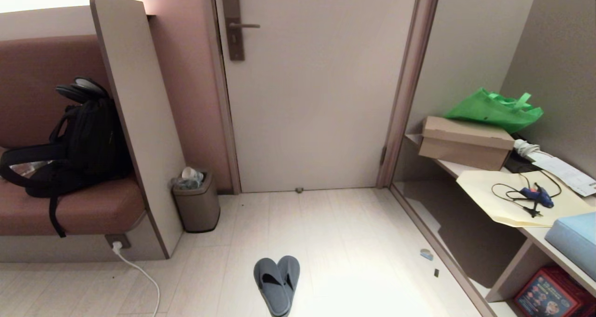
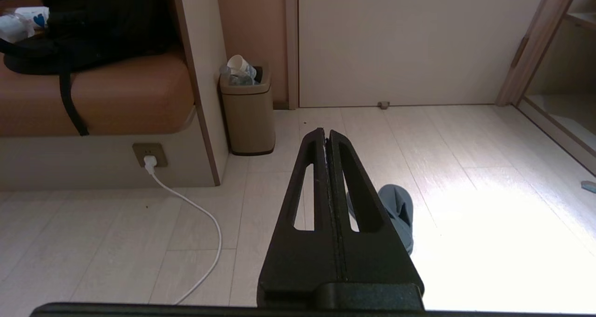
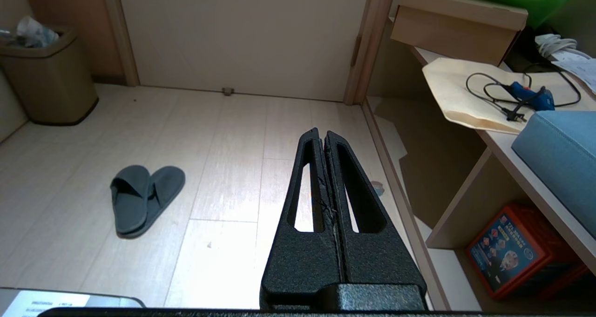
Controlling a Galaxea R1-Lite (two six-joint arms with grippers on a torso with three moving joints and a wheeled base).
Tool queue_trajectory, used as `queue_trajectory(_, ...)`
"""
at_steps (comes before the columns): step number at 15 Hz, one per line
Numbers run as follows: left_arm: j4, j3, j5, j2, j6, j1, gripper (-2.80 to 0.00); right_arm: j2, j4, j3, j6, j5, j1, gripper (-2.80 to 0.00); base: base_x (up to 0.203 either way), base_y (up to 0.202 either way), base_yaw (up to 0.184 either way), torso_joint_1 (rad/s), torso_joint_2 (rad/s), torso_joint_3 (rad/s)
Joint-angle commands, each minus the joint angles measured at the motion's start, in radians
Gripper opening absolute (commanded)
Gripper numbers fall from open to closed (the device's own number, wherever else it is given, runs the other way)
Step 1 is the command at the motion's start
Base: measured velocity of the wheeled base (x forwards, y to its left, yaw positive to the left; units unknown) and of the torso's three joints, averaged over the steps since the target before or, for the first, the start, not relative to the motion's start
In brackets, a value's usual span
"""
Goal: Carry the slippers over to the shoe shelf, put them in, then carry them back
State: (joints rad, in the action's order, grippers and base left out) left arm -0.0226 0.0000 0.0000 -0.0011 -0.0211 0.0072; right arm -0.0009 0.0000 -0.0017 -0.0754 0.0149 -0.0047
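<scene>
Far left: black backpack [image 1: 79, 140] on brown bench seat [image 1: 93, 210], white cable [image 1: 139, 273] plugged in below. Small bin [image 1: 198, 205] stands by the bench's side panel, left of closed door [image 1: 321, 89]. Slippers [image 1: 276, 282] lie on pale floor [image 1: 363, 242] mid-room, overlapping, w/ nothing holding them. Left gripper [image 2: 326, 138] & right gripper [image 3: 322, 136] both hang above floor, fingers pressed together, empty. Right: bench board w/ cardboard box [image 1: 463, 142], green bag [image 1: 493, 110], blue glue gun [image 1: 538, 197]; shoe shelf [image 3: 444, 261] beneath it, red box [image 1: 549, 293] inside
</scene>
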Motion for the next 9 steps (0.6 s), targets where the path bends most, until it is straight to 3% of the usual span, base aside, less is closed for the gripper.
queue_trajectory(1,0.0,0.008,0.0,0.001,0.0,0.0,-2.8,0.001,0.0,0.001,-0.001,0.0,0.0,-2.8,0.0,0.0,0.0,0.0,0.0,0.0)
queue_trajectory(9,0.0,0.008,0.0,0.001,0.001,0.0,-2.8,0.001,0.0,0.0,0.0,0.0,0.0,-2.8,0.0,0.0,0.0,0.0,0.0,0.0)
